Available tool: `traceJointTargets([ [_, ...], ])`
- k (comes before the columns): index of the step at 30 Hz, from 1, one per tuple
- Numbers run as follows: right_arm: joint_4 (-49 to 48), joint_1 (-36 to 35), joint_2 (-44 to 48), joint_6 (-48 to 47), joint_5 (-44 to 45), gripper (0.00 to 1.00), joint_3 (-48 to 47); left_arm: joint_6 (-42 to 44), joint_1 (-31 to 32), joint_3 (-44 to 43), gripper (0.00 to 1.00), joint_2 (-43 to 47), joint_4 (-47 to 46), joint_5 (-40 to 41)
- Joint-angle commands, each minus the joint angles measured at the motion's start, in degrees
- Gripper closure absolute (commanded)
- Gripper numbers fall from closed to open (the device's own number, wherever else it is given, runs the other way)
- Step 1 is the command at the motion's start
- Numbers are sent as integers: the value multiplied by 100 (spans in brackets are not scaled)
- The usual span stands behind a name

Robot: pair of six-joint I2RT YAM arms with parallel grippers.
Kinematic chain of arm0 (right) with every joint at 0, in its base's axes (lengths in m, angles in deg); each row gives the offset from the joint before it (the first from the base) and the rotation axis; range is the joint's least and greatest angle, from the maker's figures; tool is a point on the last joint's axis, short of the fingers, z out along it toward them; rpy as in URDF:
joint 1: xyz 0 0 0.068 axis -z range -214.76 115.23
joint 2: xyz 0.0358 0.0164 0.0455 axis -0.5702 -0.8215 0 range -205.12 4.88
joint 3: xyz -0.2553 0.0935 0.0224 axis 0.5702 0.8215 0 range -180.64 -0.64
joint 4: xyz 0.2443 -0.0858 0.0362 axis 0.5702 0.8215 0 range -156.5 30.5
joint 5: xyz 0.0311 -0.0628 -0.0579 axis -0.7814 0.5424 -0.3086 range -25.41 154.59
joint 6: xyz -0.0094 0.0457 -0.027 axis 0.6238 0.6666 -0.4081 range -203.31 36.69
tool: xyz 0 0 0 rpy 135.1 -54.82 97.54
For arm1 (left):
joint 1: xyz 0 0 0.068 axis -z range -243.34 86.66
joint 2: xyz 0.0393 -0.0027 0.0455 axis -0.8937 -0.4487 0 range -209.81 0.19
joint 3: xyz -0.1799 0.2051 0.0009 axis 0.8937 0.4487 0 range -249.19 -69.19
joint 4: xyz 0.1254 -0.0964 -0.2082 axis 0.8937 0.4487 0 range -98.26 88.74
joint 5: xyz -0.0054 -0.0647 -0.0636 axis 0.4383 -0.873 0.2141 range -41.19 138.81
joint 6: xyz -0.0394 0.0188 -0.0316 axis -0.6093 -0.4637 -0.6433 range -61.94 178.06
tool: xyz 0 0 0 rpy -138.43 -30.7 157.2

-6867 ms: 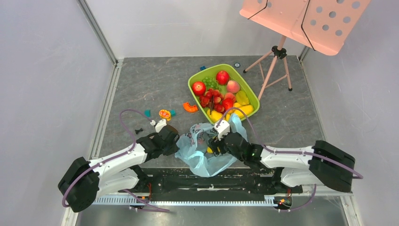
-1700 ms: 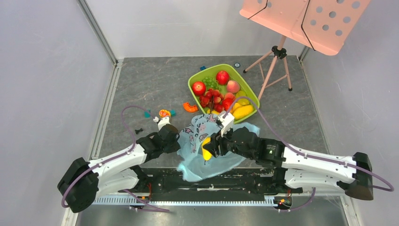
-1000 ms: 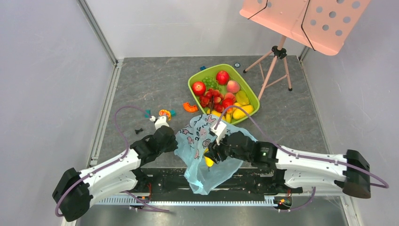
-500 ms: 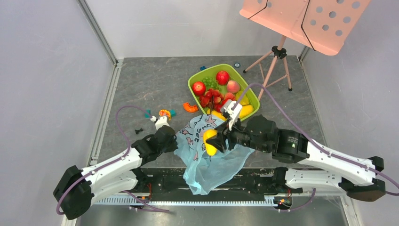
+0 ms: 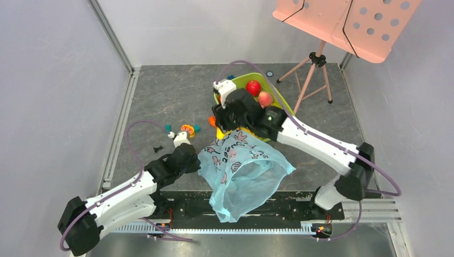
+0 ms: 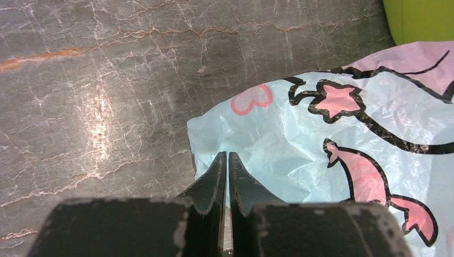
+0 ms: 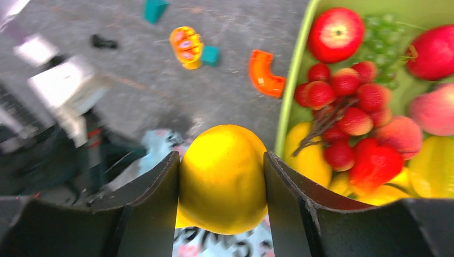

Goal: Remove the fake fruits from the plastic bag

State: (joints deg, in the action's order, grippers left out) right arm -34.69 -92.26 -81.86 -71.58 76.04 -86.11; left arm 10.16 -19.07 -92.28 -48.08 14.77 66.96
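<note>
- The right gripper (image 5: 224,115) has been swung from the bag toward 12 o'clock, over the green tray (image 7: 292,91) rim.
- The plastic bag (image 5: 241,171) is left slack, its 9 o'clock edge pinched by the closed left gripper (image 6: 225,160).
- A yellow fruit (image 7: 222,179), clamped in the right jaws, is out of the bag; release is judged next.

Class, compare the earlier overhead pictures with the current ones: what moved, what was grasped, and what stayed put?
The right tool lifted a yellow fruit out of the plastic bag and carried it away from the arms to the edge of the green tray, still clamped on it. The left tool stayed shut on the bag's rim. The tray and loose toys did not move.
</note>
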Motion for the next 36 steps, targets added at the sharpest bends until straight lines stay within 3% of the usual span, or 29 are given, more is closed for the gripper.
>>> traceJointTargets([
  [1, -283, 767, -545, -481, -223, 82, -674, 202, 27, -5, 90, 242, 147, 226],
  [15, -858, 2614, -3369, -630, -816, 78, -2702, 387, 29, -11, 89, 210, 144, 93],
  [22, -1481, 3023, -3972, -649, -794, 77, -2636, 378, 29, 20, 89, 489, 337, 134],
  [28, -1666, 3073, -4070, -697, -919, 68, -2403, 386, 29, -6, 88, 481, 334, 129],
  [30, -1668, 3077, -4080, -714, -928, 58, -2354, 387, 25, -23, 88, 458, 334, 112],
  [33, -1673, 3075, -4027, -792, -978, 31, -2276, 387, 25, -70, 85, 445, 330, 37],
  [36, -1735, 3086, -3820, -864, -1006, 17, -2109, 365, 27, -161, 74, 469, 418, 13],
])
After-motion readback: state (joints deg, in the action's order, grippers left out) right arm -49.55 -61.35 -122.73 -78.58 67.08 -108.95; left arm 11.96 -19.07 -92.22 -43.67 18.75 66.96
